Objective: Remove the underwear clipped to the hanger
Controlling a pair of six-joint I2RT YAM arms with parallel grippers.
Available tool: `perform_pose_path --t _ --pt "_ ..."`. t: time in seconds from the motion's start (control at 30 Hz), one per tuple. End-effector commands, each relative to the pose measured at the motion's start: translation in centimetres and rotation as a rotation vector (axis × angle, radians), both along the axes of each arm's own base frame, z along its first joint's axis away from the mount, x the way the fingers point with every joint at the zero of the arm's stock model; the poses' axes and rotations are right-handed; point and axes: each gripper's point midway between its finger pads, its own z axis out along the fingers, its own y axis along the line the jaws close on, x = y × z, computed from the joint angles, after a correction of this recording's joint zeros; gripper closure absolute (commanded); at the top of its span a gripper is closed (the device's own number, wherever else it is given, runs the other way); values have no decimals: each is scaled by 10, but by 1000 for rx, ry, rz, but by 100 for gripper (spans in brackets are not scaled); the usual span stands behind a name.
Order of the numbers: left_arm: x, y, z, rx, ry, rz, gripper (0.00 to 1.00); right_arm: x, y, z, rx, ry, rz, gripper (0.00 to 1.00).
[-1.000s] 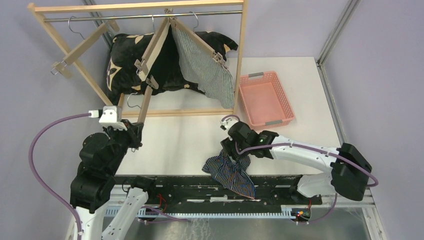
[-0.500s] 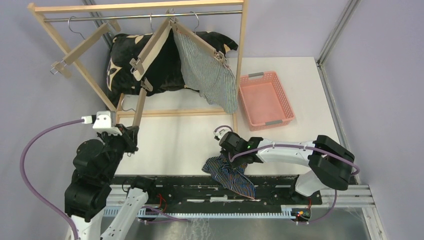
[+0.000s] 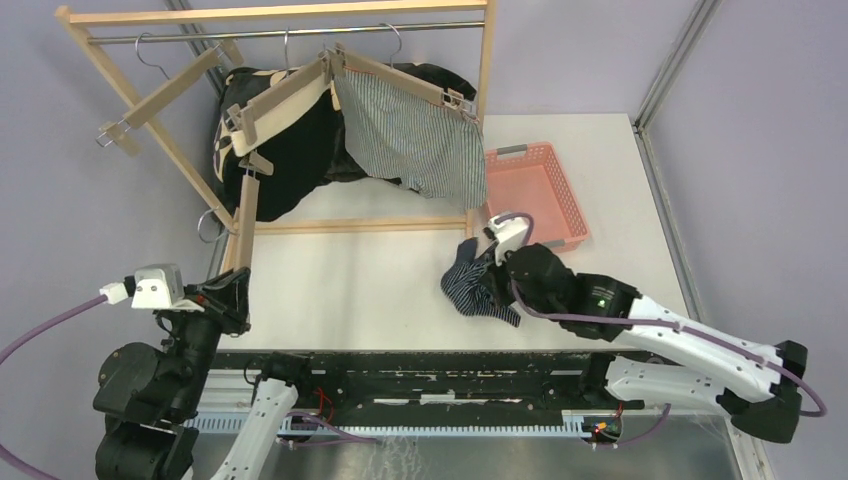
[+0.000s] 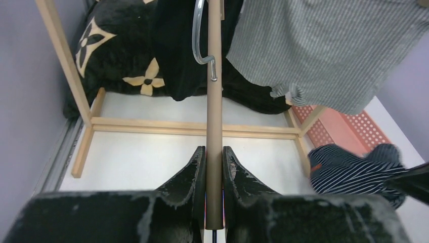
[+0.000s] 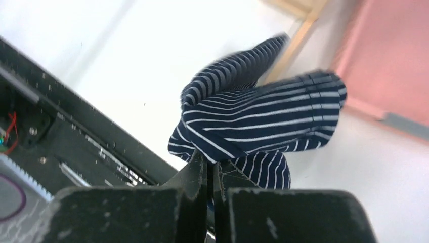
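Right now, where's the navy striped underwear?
Top view, right of centre: the navy striped underwear is pinched in the right gripper, just in front of the pink basket.

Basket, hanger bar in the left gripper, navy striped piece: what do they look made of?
Basket: pink moulded plastic by the look, with perforated walls and a slight sheen.
Hanger bar: tan and matte, probably wood, though no grain can be made out. Its hook is shiny metal wire.
Navy striped underwear: soft, matte cloth that folds and bunches limply.
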Motion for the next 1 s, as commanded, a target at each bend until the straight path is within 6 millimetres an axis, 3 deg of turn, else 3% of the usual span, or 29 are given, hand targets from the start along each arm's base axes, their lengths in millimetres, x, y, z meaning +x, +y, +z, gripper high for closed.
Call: perform_pose_path --t 0.0,0.07,0.2,0.27,0.43,0.53,0.6,0.83,0.97 --pt "14 11 8 15 0 90 97 26 -40 52 -9 -173 -195 99" --pt "20 19 18 52 -22 137 97 37 -59 77 20 -261 -296 99" --pt "18 33 35 73 -51 211 97 41 -73 107 91 -338 -358 99" --pt "14 29 45 70 -85 189 97 43 -84 126 119 -387 -392 99" --pt "6 -23 56 72 -140 -110 97 48 -120 169 159 -505 -540 99" --pt "-6 -55 63 61 -169 -301 97 49 -127 194 178 -554 -558 99" --pt "-17 -62 70 52 -213 -347 97 51 -129 207 180 -586 -572 99" --pt "-44 -14 105 87 -360 -85 97 62 -127 256 157 -688 -602 99" --pt "-32 -6 119 98 -387 -31 97 73 -135 272 24 -764 -695 99"
